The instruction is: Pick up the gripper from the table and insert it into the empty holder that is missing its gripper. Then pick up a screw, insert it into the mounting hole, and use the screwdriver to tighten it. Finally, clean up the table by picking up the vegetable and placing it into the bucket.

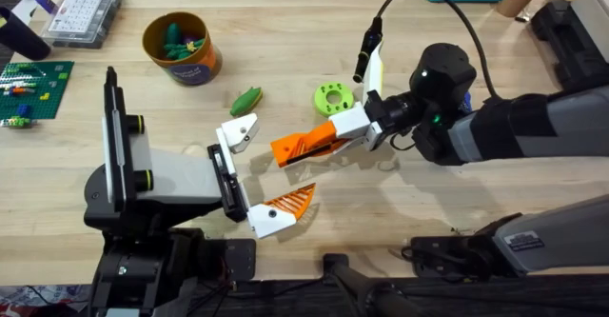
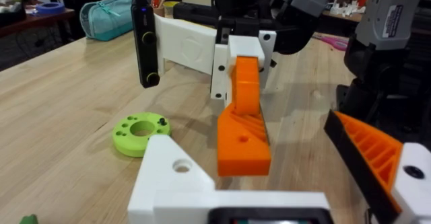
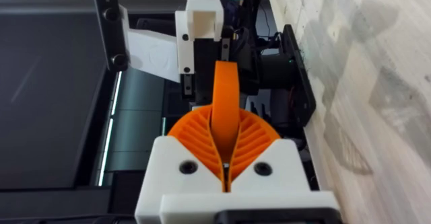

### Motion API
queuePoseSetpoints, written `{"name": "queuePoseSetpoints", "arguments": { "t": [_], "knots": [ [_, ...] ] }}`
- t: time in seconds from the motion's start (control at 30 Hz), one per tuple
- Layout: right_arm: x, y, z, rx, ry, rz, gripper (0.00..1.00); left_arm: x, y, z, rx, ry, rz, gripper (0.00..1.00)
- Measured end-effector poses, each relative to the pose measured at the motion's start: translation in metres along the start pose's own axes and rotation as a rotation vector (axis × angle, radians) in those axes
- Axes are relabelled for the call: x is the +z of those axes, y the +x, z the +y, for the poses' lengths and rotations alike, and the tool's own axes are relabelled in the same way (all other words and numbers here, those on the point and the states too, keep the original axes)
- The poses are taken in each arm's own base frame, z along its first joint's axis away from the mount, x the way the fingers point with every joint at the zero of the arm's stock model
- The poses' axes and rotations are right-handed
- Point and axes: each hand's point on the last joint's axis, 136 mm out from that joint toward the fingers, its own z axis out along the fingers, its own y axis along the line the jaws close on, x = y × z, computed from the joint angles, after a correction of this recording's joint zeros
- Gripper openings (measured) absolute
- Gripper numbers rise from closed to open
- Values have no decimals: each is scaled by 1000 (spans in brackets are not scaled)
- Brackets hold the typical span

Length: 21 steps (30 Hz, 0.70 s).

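Note:
My right gripper (image 1: pixel 333 134) is shut on the loose orange gripper (image 1: pixel 303 147), holding it by its thin end. The orange piece shows close up in the left wrist view (image 2: pixel 242 133) and the right wrist view (image 3: pixel 225 109), clamped between my orange pads (image 3: pixel 192 138). Its wide end points at the left arm, between that arm's two white brackets. The empty holder (image 1: pixel 238 131), (image 2: pixel 176 177) shows its mounting hole (image 2: pixel 182 165). The other bracket carries an orange finger (image 1: pixel 293 201). My left gripper (image 1: pixel 271 169) is open. The vegetable (image 1: pixel 246 99) lies on the table, and the bucket (image 1: pixel 182 48) stands beyond it.
A lime-green ring (image 1: pixel 333 97), (image 2: pixel 140 131) with a small dark screw (image 2: pixel 161 121) on it lies beside the right gripper. A clear parts box (image 1: pixel 84 12) and a green brick plate (image 1: pixel 33 89) sit at the far left. Toys fill the bucket.

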Motion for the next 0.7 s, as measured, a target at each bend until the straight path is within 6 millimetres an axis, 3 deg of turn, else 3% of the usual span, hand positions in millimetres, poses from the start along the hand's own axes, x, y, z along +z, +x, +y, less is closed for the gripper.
{"name": "queuePoseSetpoints", "arguments": {
  "t": [0.5, 0.7],
  "knots": [
    [0, 0, -1, 33, 1, 1, 20, 0, 0, 0, -5, 0, 2, 987],
    [1, -13, 12, 8, -5, 0, 20, 0, 0, 0, -5, 0, 2, 987]
  ]
}}
